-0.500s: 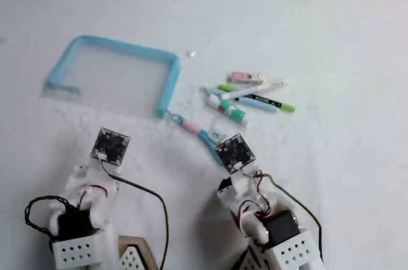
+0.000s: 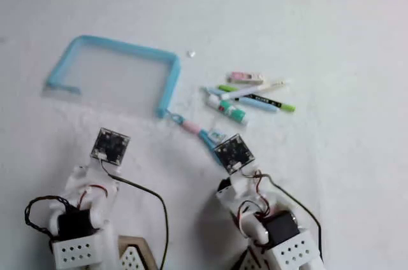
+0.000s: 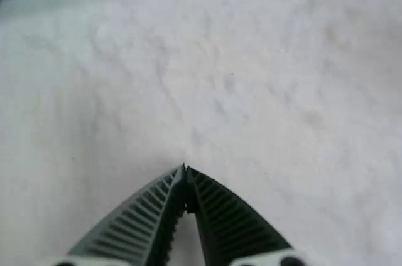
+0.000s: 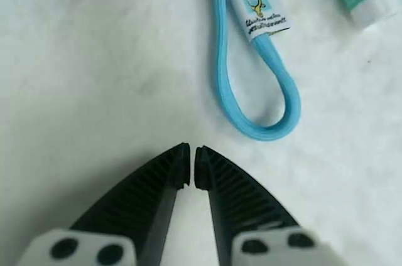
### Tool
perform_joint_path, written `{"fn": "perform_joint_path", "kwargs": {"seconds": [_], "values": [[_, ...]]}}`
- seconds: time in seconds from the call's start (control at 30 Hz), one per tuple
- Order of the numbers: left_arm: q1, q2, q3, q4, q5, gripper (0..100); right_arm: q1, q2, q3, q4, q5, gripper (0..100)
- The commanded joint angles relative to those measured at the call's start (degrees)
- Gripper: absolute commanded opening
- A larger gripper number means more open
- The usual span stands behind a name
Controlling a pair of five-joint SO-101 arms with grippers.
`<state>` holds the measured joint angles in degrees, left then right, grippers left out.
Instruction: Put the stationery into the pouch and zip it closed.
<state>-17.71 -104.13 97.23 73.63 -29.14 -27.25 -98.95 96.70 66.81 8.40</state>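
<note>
Fingertips together and empty, the left end effector [image 3: 185, 175] and right end effector [image 4: 191, 164] hover over the white desk [image 2: 331, 34], the right just beside the blue strap loop [image 4: 221, 84] of the clear blue-edged pouch [image 2: 115, 78], probably to steady it.

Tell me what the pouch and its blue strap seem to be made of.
Pouch: probably soft clear plastic, as the white table shows through its panel, with light blue edging. Strap: a smooth blue cord, possibly plastic or rubbery, with a faint sheen; hard to tell.
</note>
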Motion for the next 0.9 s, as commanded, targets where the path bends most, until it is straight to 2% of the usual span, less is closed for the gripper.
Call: {"fn": "perform_joint_path", "kwargs": {"seconds": [0.0, 0.13, 0.23, 0.3, 0.4, 0.47, 0.53, 0.67, 0.87], "values": [[-0.4, 0.4, -0.18, -0.09, 0.53, 2, -1.45, -0.4, 0.44, 0.13, 0.35, 3.0], [-0.31, 0.31, -0.18, -0.7, 0.62, 2, -3.65, -0.4, 0.44, 0.22, 0.44, 2.8], [-0.66, 0.31, -1.41, -4.57, 0.7, 2, -2.95, -0.4, 0.18, 1.54, 1.05, 3.1], [-0.75, 0.31, -5.01, -5.36, 0.79, 2, -1.1, -0.4, 0.18, 0.4, 7.12, 3.1], [-0.66, 0.48, -12.04, -5.01, 0.97, 2, 6.02, -0.4, -0.62, -3.21, 24.79, 3.1], [-0.84, 0.57, -16.97, -5.19, 3.69, 2, 11.38, -0.31, -4.4, -6.55, 34.37, 2.7], [-1.63, 0.75, -22.15, -5.1, 8.53, 2, 13.76, 0.22, -10.73, -7.6, 36.04, 2.9], [-1.45, 7.96, -31.82, -3.34, 13.27, 3, 12.18, 5.14, -24.44, -3.56, 36.48, 3.1], [-1.63, 34.86, -46.33, -0.26, 13.1, 2, 3.65, 35.38, -48.09, 10.86, 40.7, 3.1]]}}
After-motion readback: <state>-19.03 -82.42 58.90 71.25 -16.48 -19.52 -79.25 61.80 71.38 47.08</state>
